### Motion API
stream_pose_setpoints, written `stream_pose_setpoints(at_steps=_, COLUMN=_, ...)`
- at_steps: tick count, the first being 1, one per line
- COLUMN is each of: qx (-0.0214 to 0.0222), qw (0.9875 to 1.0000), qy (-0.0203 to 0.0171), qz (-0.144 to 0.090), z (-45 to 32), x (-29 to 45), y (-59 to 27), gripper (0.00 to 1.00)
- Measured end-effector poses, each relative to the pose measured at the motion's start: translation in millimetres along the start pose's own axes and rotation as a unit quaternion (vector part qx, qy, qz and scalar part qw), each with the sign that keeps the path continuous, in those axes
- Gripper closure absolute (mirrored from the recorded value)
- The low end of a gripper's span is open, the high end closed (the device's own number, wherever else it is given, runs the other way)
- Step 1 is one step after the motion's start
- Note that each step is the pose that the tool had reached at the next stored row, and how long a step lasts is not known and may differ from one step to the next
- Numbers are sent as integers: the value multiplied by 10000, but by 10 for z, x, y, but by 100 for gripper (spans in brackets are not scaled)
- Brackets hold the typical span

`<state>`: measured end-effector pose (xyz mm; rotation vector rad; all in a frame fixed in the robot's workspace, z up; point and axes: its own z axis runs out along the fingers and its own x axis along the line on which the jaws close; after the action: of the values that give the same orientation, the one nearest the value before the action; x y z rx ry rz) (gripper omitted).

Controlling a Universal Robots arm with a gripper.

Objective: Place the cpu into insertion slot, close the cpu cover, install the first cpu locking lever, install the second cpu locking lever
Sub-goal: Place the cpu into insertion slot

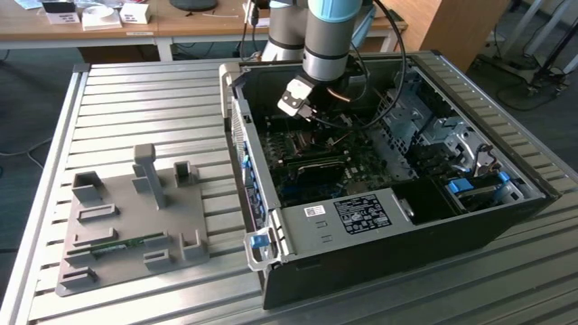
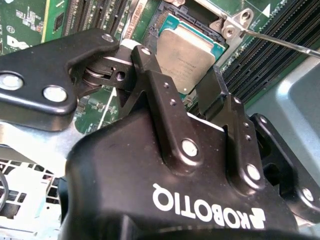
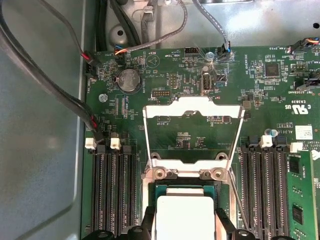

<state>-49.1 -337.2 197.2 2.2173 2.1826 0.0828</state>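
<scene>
Cpu placement happens in a room with wooden desks at twelve o'clock in the exterior view. A ribbed metal tabletop carries the open computer case, at three o'clock from a grey fixture plate. On the motherboard, the cpu cover stands swung open, clear of the socket. The cpu lies in or just over that socket, with the gripper jaws closed on its two opposite edges. It looks light, stiff and slick-topped, and is likely fragile underneath, so edge holds suit it. The case walls leave little room.
</scene>
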Motion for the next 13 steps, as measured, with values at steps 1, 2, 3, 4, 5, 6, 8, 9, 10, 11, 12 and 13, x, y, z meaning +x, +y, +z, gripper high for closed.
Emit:
stream_pose_setpoints(at_steps=1, qx=0, qw=10000, qy=0, qz=-1, z=0, x=0, y=0, gripper=46)
stream_pose_setpoints(at_steps=2, qx=-1, qw=10000, qy=2, qz=-1, z=1, x=-2, y=1, gripper=46)
stream_pose_setpoints(at_steps=3, qx=-1, qw=10000, qy=4, qz=-1, z=1, x=-6, y=1, gripper=46)
stream_pose_setpoints(at_steps=4, qx=-1, qw=10000, qy=7, qz=-1, z=1, x=-10, y=1, gripper=46)
stream_pose_setpoints(at_steps=5, qx=0, qw=10000, qy=8, qz=0, z=0, x=-12, y=1, gripper=46)
stream_pose_setpoints(at_steps=6, qx=-1, qw=10000, qy=9, qz=0, z=0, x=-16, y=1, gripper=46)
stream_pose_setpoints(at_steps=8, qx=0, qw=10000, qy=9, qz=0, z=0, x=-25, y=1, gripper=46)
stream_pose_setpoints(at_steps=9, qx=0, qw=10000, qy=9, qz=0, z=0, x=-30, y=1, gripper=46)
stream_pose_setpoints(at_steps=10, qx=0, qw=10000, qy=9, qz=0, z=1, x=-31, y=1, gripper=46)
stream_pose_setpoints(at_steps=11, qx=0, qw=10000, qy=10, qz=1, z=4, x=-31, y=1, gripper=46)
stream_pose_setpoints(at_steps=12, qx=-1, qw=10000, qy=10, qz=1, z=8, x=-31, y=0, gripper=46)
stream_pose_setpoints(at_steps=13, qx=0, qw=10000, qy=9, qz=0, z=12, x=-32, y=0, gripper=46)
